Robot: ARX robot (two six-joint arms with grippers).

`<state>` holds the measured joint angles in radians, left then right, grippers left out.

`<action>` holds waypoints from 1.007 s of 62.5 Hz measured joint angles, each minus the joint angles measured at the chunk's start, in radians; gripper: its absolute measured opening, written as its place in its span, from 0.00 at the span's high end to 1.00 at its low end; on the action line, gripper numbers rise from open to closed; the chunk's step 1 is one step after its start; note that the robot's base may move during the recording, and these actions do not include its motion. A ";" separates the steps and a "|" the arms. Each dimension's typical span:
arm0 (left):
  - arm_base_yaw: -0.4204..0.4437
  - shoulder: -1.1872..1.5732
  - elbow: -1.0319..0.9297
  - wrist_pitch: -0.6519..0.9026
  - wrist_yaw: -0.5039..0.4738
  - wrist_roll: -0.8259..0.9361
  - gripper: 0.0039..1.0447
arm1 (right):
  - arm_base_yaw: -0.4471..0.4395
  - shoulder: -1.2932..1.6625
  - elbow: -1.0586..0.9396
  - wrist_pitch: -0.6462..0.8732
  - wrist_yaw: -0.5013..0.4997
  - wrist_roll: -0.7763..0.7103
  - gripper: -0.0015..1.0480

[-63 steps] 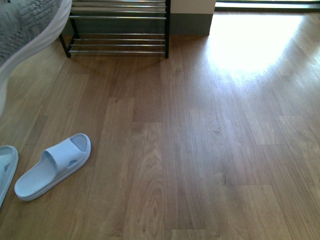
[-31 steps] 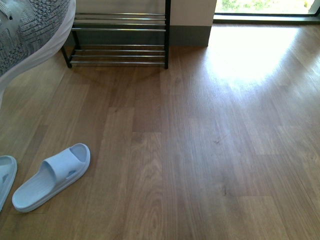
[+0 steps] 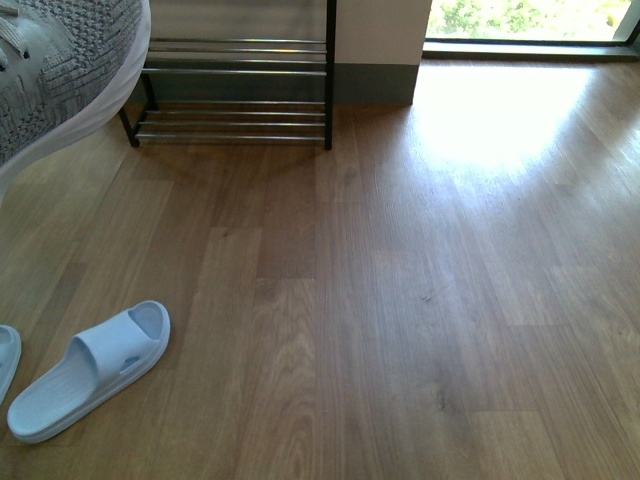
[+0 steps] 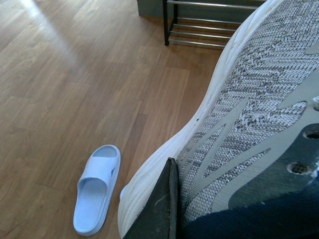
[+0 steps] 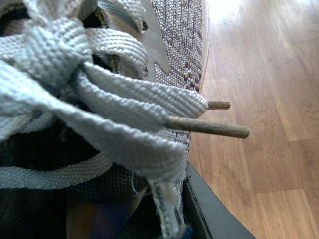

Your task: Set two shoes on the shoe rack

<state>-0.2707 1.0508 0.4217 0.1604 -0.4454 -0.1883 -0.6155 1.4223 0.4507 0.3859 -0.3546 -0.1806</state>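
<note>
One grey knit sneaker (image 3: 60,70) with a thick white sole hangs in the air at the top left of the front view, in front of the shoe rack (image 3: 240,90). The rack is a black frame with chrome rods, standing against the far wall. In the left wrist view that sneaker (image 4: 259,99) fills the right side of the frame. My left gripper (image 4: 179,204) is shut on its side near the navy collar, with one dark finger (image 4: 157,209) against the sole. In the right wrist view the other sneaker (image 5: 179,35) is very close, laces in front. My right gripper (image 5: 164,214) is shut on it.
A pale blue slipper (image 3: 90,370) lies on the wooden floor at the front left, and the edge of a second slipper (image 3: 5,355) shows beside it. Sunlit floor stretches to a window (image 3: 530,20) at the far right. The rack (image 4: 209,30) also appears beyond the held sneaker.
In the front view the rack has slid lower, so more of its shelves and the window show. The slipper has drifted down and left. The held sneaker stays at the top left.
</note>
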 joint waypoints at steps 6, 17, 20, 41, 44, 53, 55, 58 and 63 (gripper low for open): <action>0.000 0.000 0.000 0.000 0.001 0.000 0.99 | 0.000 0.000 0.000 0.000 -0.002 0.000 0.97; -0.001 0.000 -0.001 -0.002 0.011 0.000 0.99 | -0.002 0.000 -0.001 0.000 0.010 0.000 0.97; -0.001 0.000 -0.001 -0.002 0.010 0.001 0.99 | -0.003 -0.001 -0.001 0.000 0.009 0.000 0.97; -0.001 0.000 -0.001 -0.003 0.001 0.001 0.99 | -0.001 -0.001 -0.001 -0.001 0.002 0.000 0.97; -0.001 0.000 -0.001 -0.003 0.002 0.001 0.99 | -0.001 -0.001 -0.001 -0.001 0.000 0.000 0.97; -0.001 0.000 -0.001 -0.003 0.003 0.001 0.99 | -0.001 -0.001 -0.001 -0.001 0.003 0.000 0.97; -0.001 0.000 -0.001 -0.003 0.003 0.001 0.99 | -0.001 -0.001 -0.001 -0.001 0.003 0.000 0.97; -0.001 0.000 -0.001 -0.003 0.003 0.001 0.99 | -0.001 -0.001 -0.001 -0.001 0.002 0.000 0.97; -0.001 0.000 -0.001 -0.003 0.003 0.000 0.99 | -0.001 -0.001 -0.001 -0.001 0.002 0.000 0.97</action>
<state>-0.2718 1.0508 0.4210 0.1574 -0.4427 -0.1879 -0.6163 1.4212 0.4500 0.3851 -0.3527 -0.1802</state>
